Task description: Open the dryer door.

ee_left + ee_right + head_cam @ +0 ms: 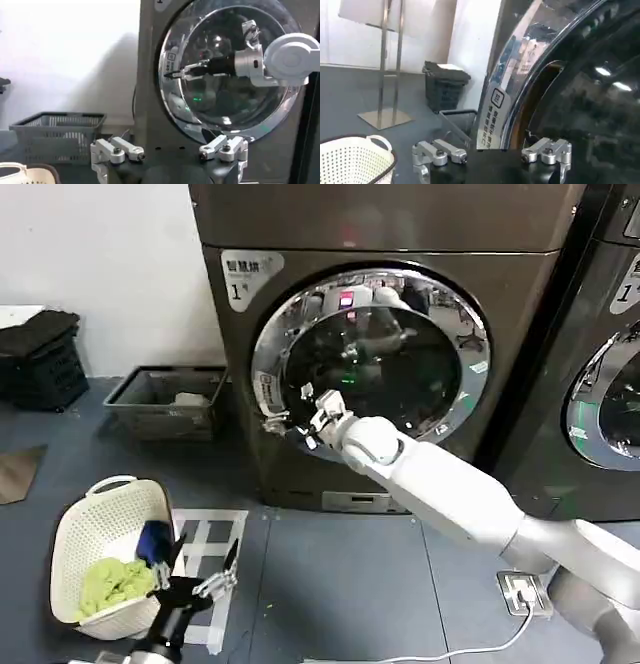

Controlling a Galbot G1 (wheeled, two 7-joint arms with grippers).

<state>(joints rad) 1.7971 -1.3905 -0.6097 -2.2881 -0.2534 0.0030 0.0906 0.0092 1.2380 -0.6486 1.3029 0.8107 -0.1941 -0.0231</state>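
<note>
1. white plastic laundry basket (pixel 75 554) sits on the floor at the robot's left, cloth inside, well apart from the machine.
2. left hand (pixel 190 569) hangs low just beside the basket, fingers spread and pinching nothing, parked out of the way, it seems.
3. dryer door (pixel 370 354) is shut in the bronze-brown machine's front.
4. right hand (pixel 293 416) reaches the door's left chrome rim, fingers spread at the dark recess, likely because the pull point is there.
</note>
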